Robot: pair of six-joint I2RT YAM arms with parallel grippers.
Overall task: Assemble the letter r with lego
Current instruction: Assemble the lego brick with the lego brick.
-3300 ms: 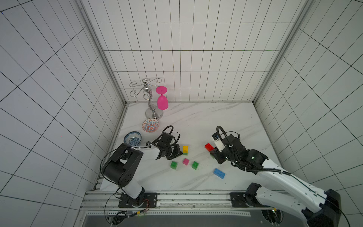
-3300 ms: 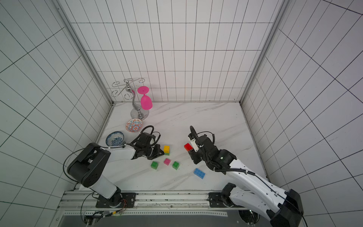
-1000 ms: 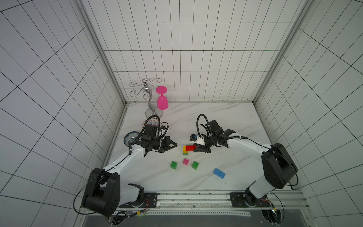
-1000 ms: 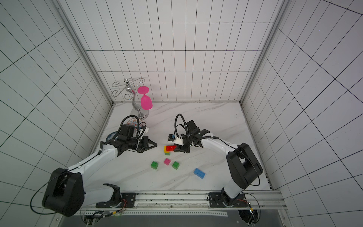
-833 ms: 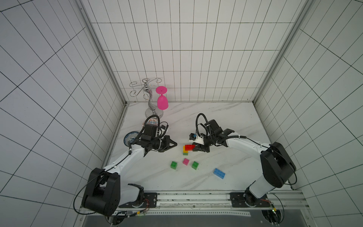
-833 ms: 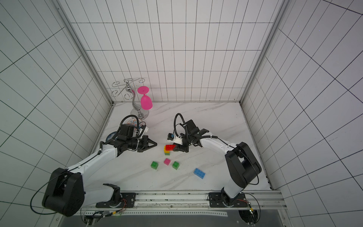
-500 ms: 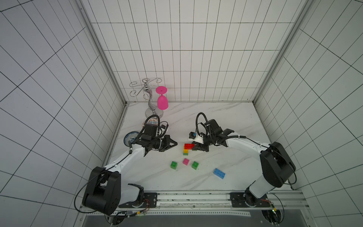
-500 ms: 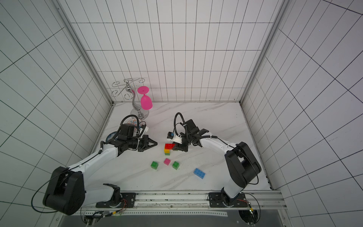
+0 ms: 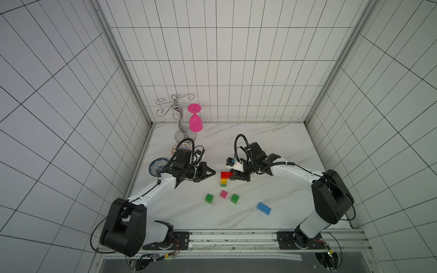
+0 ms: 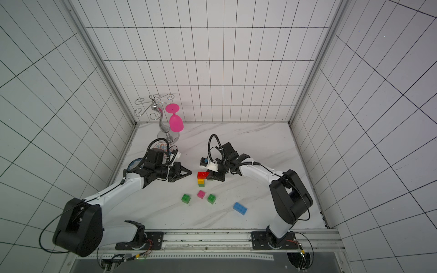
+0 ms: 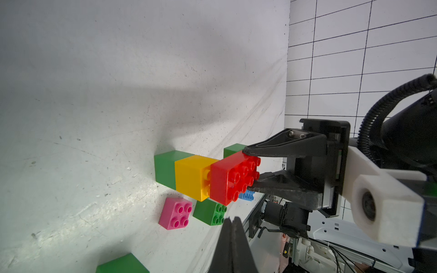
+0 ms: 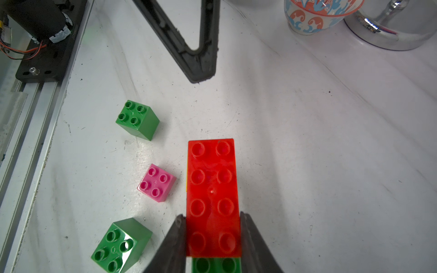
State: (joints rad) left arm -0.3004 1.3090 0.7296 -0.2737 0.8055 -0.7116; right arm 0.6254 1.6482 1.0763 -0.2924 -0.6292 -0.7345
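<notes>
- The red brick (image 9: 226, 175), which your right gripper (image 9: 234, 177) carried well off to the side a few seconds ago, now lies across the yellow cube (image 9: 223, 181). That cube sits on the bottom green cube (image 9: 223, 185), mid-table.
- Your right jaws are clamped on the brick's overhanging end.
- Your left gripper (image 9: 214, 173) has backed away from the stack. Its jaws are pressed together on nothing, with the tips near the brick but not touching it.
- Stem and arm of the r look built. Yellow studs show under the red in the left wrist view, so I judge it is not pressed home.
- A hidden green cube (image 12: 216, 264) shows under the gripped end; you cannot tell whether it is attached.
- Unused, nearer the rail: a loose green cube (image 9: 209, 198), the pink cube (image 9: 224, 194), a second loose green cube (image 9: 235, 198) and the blue brick (image 9: 264, 208).
</notes>
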